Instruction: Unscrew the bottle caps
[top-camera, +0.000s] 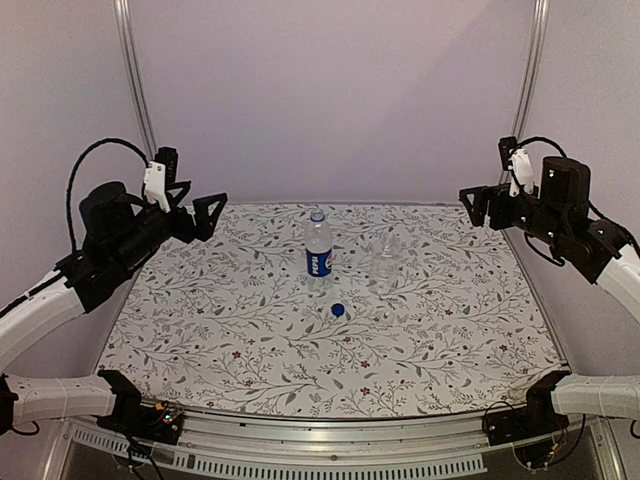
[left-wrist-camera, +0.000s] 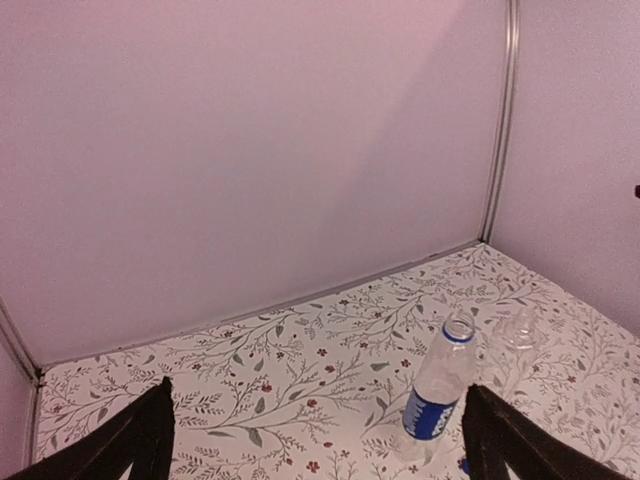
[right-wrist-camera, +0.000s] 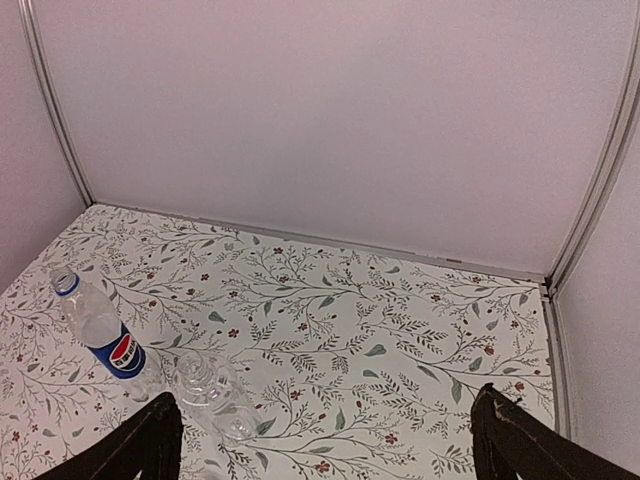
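Note:
Two bottles stand upright mid-table. The one with the dark blue label (top-camera: 318, 246) (left-wrist-camera: 438, 388) (right-wrist-camera: 101, 336) has an open mouth with a blue ring round its neck. To its right stands the unlabelled clear bottle (top-camera: 385, 262) (left-wrist-camera: 517, 333) (right-wrist-camera: 213, 391), whose mouth also looks open. A bright blue cap (top-camera: 338, 310) lies on the table in front of the labelled bottle. I cannot make out a pale cap. My left gripper (top-camera: 190, 186) (left-wrist-camera: 325, 452) hangs open and empty, high over the table's left edge. My right gripper (top-camera: 490, 176) (right-wrist-camera: 330, 452) hangs open and empty over the right edge.
The table (top-camera: 250, 340) has a leaf-and-flower patterned cover. Plain pale walls with metal corner posts (top-camera: 140, 90) close in the back and sides. A metal rail (top-camera: 330, 425) runs along the near edge between the arm bases.

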